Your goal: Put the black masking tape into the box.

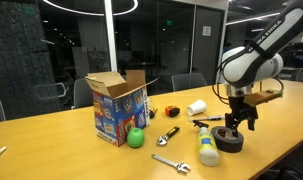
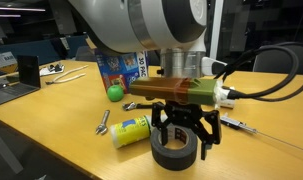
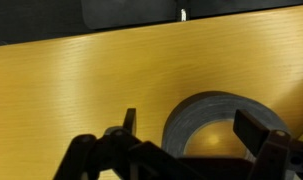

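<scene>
The black masking tape lies flat on the wooden table near the front edge; it also shows in an exterior view and in the wrist view. My gripper hangs just above the roll with its fingers open, one finger on each side of the roll's right wall. It holds nothing. The box is an open cardboard box with blue printed sides, standing to the left of the roll, well apart from the gripper. It also shows behind the arm in an exterior view.
A green ball sits by the box. A yellow-white bottle lies next to the tape. A wrench, a second wrench, an orange object, a white cup and a laptop are on the table.
</scene>
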